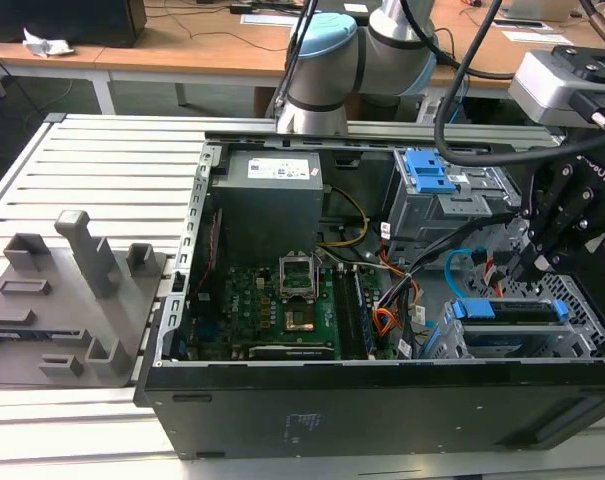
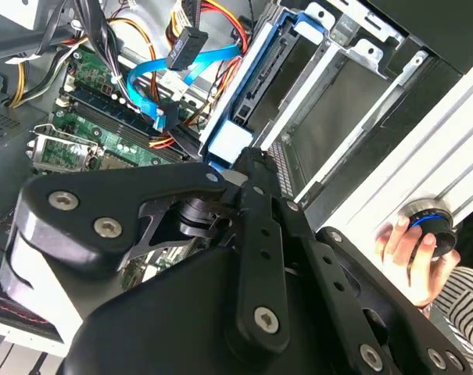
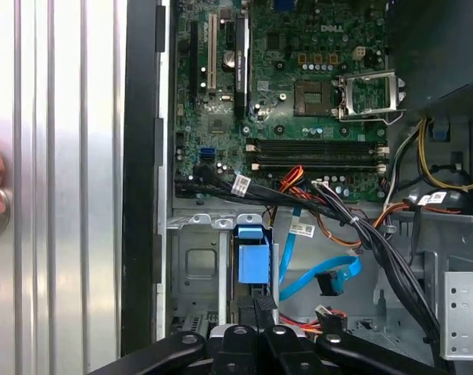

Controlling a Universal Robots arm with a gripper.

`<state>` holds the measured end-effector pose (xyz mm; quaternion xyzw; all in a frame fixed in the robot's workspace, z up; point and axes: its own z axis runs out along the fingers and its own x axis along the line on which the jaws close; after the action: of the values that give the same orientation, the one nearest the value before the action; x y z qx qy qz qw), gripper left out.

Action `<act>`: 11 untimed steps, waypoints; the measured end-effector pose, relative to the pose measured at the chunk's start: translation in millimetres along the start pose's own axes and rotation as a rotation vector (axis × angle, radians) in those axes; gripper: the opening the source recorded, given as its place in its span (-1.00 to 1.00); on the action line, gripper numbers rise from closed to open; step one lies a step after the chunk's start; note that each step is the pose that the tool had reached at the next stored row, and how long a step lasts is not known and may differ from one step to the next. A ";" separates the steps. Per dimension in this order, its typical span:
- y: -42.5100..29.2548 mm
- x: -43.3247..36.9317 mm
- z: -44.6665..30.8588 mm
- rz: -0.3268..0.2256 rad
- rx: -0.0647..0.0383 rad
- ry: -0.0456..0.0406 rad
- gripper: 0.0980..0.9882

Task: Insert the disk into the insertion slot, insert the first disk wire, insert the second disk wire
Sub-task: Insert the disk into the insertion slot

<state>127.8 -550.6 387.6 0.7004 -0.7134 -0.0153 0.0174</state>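
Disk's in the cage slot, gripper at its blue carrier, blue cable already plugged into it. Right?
Not the cable: the blue cable lies loose, its connector free beside the disk, as the first wrist view shows. The disk is in the insertion slot, with the gripper at it.

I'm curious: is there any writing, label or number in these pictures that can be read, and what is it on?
Nothing can be quoted with certainty.
White label on the power supply: print too small to read.
White tag on the black cable bundle: too small to read.
Motherboard: white markings, too small to read.
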 end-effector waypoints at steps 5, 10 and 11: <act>-0.8 -0.1 15.8 0.000 -0.003 0.0001 -0.98; -1.5 -0.1 27.7 0.000 -0.004 0.0001 -0.98; -1.8 -0.1 29.2 0.000 -0.004 0.0003 -0.98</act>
<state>128.3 -550.5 358.3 0.7004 -0.7133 -0.0165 0.0187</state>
